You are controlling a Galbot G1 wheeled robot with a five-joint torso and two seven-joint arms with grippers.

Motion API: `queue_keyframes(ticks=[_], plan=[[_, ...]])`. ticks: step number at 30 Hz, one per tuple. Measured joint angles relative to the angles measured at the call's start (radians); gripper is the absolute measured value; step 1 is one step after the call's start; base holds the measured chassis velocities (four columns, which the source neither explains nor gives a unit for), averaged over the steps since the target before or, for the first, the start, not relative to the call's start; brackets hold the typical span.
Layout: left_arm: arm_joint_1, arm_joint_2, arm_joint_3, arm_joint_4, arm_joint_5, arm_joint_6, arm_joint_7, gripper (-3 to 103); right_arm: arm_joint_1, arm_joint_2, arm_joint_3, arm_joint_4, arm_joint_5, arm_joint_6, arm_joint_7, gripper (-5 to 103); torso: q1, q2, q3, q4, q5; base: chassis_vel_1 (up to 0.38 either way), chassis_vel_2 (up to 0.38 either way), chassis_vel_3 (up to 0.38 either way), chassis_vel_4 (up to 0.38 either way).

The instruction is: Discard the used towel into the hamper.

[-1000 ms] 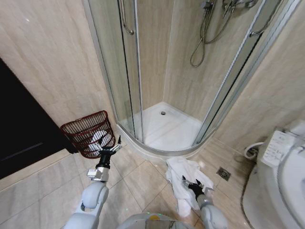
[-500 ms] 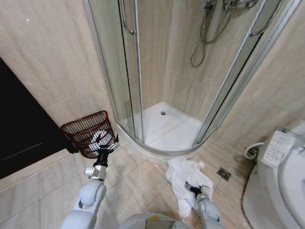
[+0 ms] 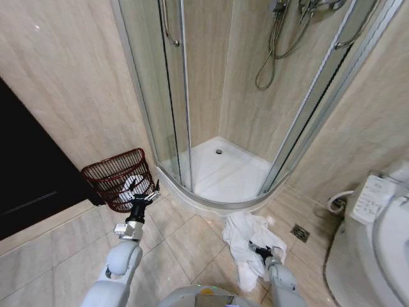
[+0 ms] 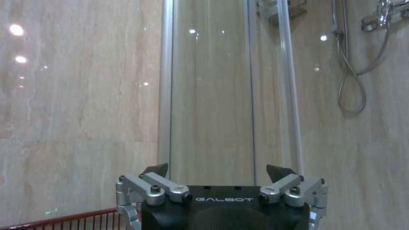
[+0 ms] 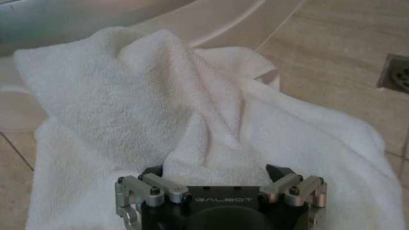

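Right gripper (image 5: 221, 175) fingers spread, pressed down into the white towel (image 3: 250, 246), which lies crumpled on the tiled floor (image 3: 185, 246) by the shower tray (image 3: 223, 176) lip; left gripper (image 3: 144, 198) also spread, empty, hovering just in front of the hamper (image 3: 118, 179) standing against the wall. Likely failure: pinching only a top fold, so loose cloth trails or slips out mid-carry. Glossy tile, floor drain (image 3: 299, 233) and toilet (image 3: 377, 224) close on the right, so tight quarters.
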Motion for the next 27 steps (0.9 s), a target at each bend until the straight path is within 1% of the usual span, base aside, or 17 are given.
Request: queue_keyframes(ticks=[5, 6, 8, 11, 12, 13, 14, 16, 17, 20, 22, 25, 27], plan=[[-0.002, 0.0, 0.002, 0.0, 0.006, 0.001, 0.001, 100, 0.017, 0.005, 0.006, -0.029, -0.001, 0.014, -0.009, 100, 0.0, 0.0, 0.0, 0.0001, 0.0, 0.0, 0.0, 0.0, 0.0], [-0.003, 0.0, 0.002, 0.0, 0.006, 0.001, 0.001, 100, 0.018, 0.008, 0.006, -0.033, -0.001, 0.017, -0.009, 97, 0.0, 0.0, 0.0, 0.0001, 0.0, 0.0, 0.0, 0.0, 0.0], [-0.003, 0.0, 0.002, 0.0, 0.006, 0.001, 0.001, 100, 0.018, 0.009, 0.007, -0.034, -0.001, 0.019, -0.009, 97, 0.0, 0.0, 0.0, 0.0001, 0.0, 0.0, 0.0, 0.0, 0.0], [-0.005, 0.003, 0.002, 0.001, 0.006, 0.002, 0.001, 100, 0.018, 0.014, 0.012, -0.04, -0.001, 0.024, -0.012, 80, 0.0, 0.0, 0.0, 0.0001, 0.0, 0.0, 0.0, 0.0, 0.0], [-0.005, 0.003, 0.002, 0.001, 0.006, 0.002, 0.001, 100, 0.018, 0.014, 0.012, -0.04, -0.001, 0.024, -0.012, 80, 0.0, 0.0, 0.0, 0.0001, 0.0, 0.0, 0.0, 0.0, 0.0], [-0.005, 0.004, 0.002, 0.001, 0.006, 0.002, 0.001, 100, 0.018, 0.015, 0.013, -0.042, -0.001, 0.026, -0.013, 76, 0.0, 0.0, 0.0, 0.0001, 0.0, 0.0, 0.0, 0.0, 0.0], [-0.006, 0.004, 0.002, 0.001, 0.006, 0.002, 0.001, 100, 0.018, 0.015, 0.013, -0.043, -0.001, 0.029, -0.013, 76, 0.0, 0.0, 0.0, 0.0001, 0.0, 0.0, 0.0, 0.0, 0.0], [-0.007, 0.005, 0.002, 0.003, 0.006, 0.002, 0.001, 100, 0.016, 0.016, 0.014, -0.045, -0.002, 0.033, -0.014, 65, 0.0, 0.0, 0.0, 0.0001, 0.0, 0.0, 0.0, 0.0, 0.0], [-0.007, 0.005, 0.002, 0.003, 0.006, 0.002, 0.001, 100, 0.016, 0.016, 0.014, -0.045, -0.002, 0.033, -0.014, 65, 0.0, 0.0, 0.0, 0.0001, 0.0, 0.0, 0.0, 0.0, 0.0], [-0.006, 0.004, 0.003, 0.003, 0.005, 0.002, 0.001, 100, 0.015, 0.019, 0.018, -0.046, -0.002, 0.035, -0.017, 47, 0.0, 0.0, 0.0, 0.0002, 0.0001, 0.0, 0.0, 0.0, 0.0], [-0.005, 0.004, 0.003, 0.003, 0.005, 0.002, 0.001, 100, 0.015, 0.019, 0.019, -0.046, -0.002, 0.037, -0.018, 47, 0.0, 0.0, 0.0, 0.0002, 0.0, 0.0, 0.0, 0.0, 0.0], [-0.002, 0.003, 0.004, 0.003, 0.004, 0.001, 0.001, 100, 0.013, 0.02, 0.021, -0.045, -0.002, 0.038, -0.018, 31, 0.0, 0.0, 0.0, 0.0002, 0.0001, 0.0, 0.0, 0.0, 0.0], [-0.002, 0.003, 0.004, 0.003, 0.004, 0.001, 0.001, 100, 0.012, 0.02, 0.021, -0.044, -0.002, 0.038, -0.018, 31, 0.0, 0.0, 0.0, 0.0002, 0.0001, 0.0, 0.0, 0.0, 0.0]])
